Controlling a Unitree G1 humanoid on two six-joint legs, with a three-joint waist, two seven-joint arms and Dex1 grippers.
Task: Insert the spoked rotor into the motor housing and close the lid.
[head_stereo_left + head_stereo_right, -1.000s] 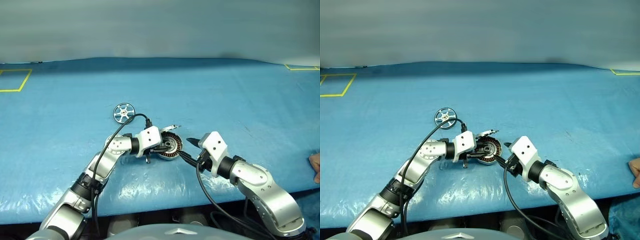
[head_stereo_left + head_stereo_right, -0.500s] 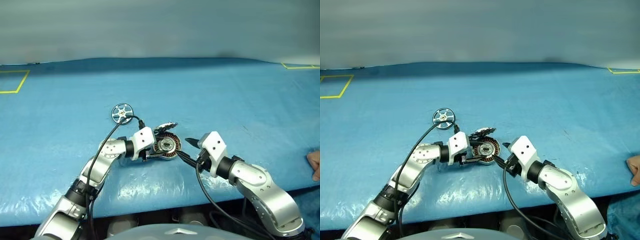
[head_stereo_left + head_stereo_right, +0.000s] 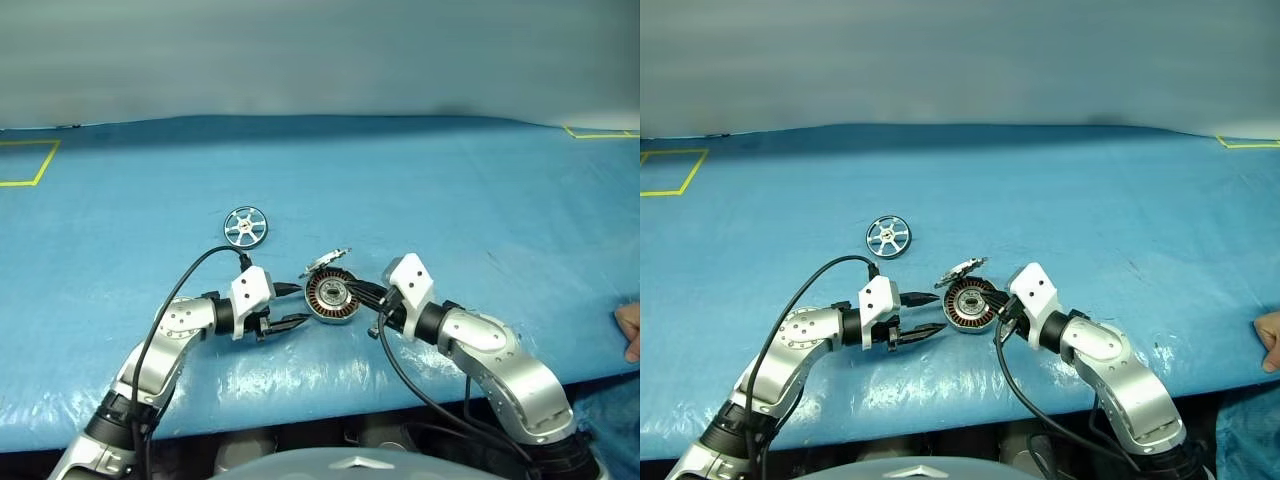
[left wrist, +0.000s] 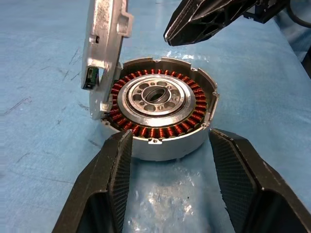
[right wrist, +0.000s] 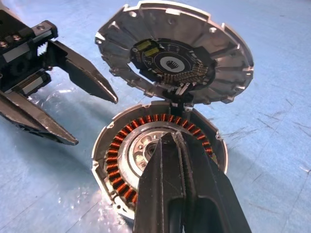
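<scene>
Two end effectors flank the open motor housing [image 3: 331, 297]; the spoked rotor [image 3: 246, 226] lies untouched at its 10 o'clock on the blue tabletop [image 3: 480, 190].
The left end effector [image 3: 290, 306] is spread and empty; the right end effector [image 5: 179, 165] is pressed together over the windings. The lid [image 5: 181, 57] stands raised. Judgement: fetch the rotor by its rim and lower it level onto the hub. The right wrist view reveals the lid's underside; the head views do not.

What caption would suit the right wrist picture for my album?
Shut right gripper poised over the open motor housing, its lid raised, with the open left gripper alongside.
</scene>
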